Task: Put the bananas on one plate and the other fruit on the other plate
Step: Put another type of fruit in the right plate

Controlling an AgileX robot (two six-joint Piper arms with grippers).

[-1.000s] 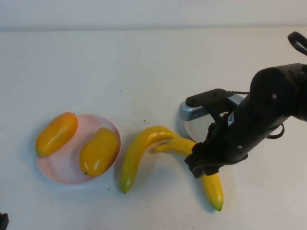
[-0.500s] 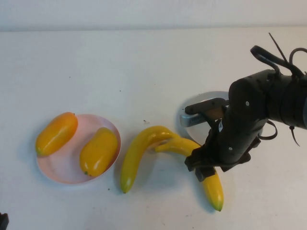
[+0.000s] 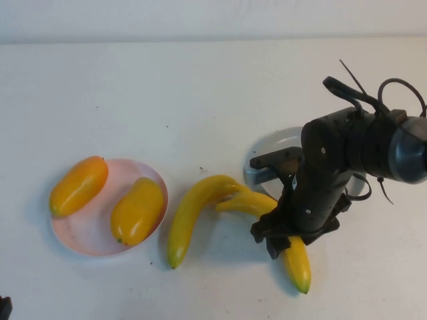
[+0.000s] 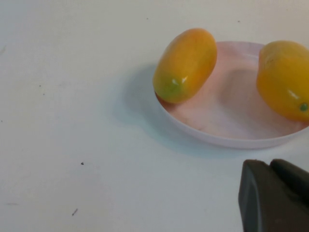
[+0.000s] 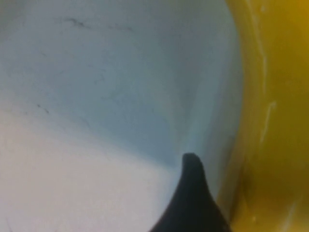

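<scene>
right tool (image 3: 285, 235) low over right banana (image 3: 297, 262), grip state can't tell; seat mid-body before lifting to grey plate (image 3: 267, 148); left tool (image 4: 273, 195) parked by pink plate (image 4: 227, 137), state unclear

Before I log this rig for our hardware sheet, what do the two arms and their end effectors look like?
The right arm is matte black with rounded, bulky joint housings, a grey-blue band on one segment and thin black cables looping off its top. Its right end effector, down at the bananas, is black too. Of the left end effector, low near the pink plate, only a dark charcoal blocky part shows. No markings are visible.
</scene>
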